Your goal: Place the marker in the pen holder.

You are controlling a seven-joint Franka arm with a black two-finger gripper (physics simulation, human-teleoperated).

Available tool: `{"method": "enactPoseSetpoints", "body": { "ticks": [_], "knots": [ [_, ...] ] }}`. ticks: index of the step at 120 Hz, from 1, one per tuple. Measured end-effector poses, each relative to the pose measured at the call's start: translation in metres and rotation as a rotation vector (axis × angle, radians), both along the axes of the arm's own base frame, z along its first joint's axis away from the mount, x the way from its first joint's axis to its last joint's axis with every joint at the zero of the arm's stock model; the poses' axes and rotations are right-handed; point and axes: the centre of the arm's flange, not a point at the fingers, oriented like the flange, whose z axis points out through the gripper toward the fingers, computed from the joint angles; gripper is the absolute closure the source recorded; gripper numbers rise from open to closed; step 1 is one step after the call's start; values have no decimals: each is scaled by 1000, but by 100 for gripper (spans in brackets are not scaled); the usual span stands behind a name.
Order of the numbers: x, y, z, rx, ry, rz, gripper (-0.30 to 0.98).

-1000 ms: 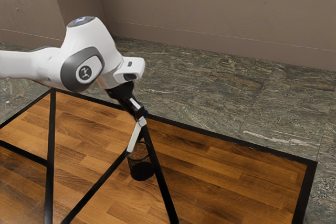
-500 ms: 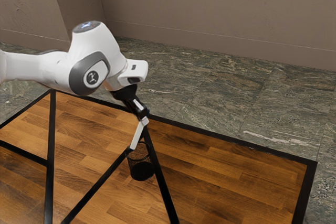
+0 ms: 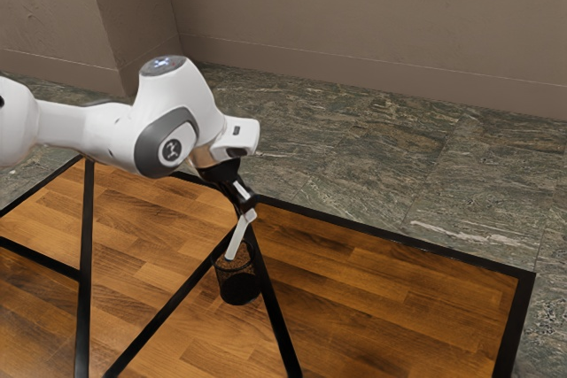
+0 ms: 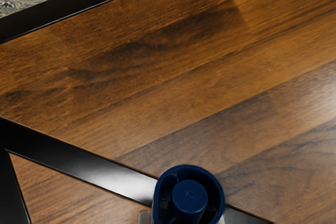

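In the exterior view my gripper (image 3: 245, 210) is closed around the upper part of the white marker (image 3: 237, 239), directly above the black mesh pen holder (image 3: 238, 286). The marker slants down, and its lower end overlaps the holder's mouth; whether that end is inside the rim I cannot tell. The holder stands upright on the table. In the wrist view the marker's dark blue round end (image 4: 189, 196) faces the camera, with bits of my gripper (image 4: 183, 217) at either side of it.
The wooden table (image 3: 381, 298) has black edging and black diagonal strips, one of them passing by the holder. Stone floor (image 3: 372, 148) and a brown wall (image 3: 372, 15) lie beyond its far edge.
My hand has moved down and slightly toward the exterior view's right, carrying the marker, which now leans less far outside the holder's mouth. The holder has stayed put.
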Motion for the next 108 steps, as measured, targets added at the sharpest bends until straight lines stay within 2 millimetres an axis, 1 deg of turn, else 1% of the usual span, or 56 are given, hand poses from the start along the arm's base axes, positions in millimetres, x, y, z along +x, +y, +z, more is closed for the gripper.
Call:
{"method": "enactPoseSetpoints", "body": {
  "ticks": [46, 72, 84, 97, 108],
  "knots": [
    [-4, -1, -12, 9, 12, -6, 79],
    [-7, -3, -13, 10, 35, -13, 79],
    [-9, -4, -14, 5, 53, -19, 68],
    [-11, -4, -15, -4, 70, -32, 51],
    [-12, -5, -15, -7, 77, -45, 39]
  ]
}}
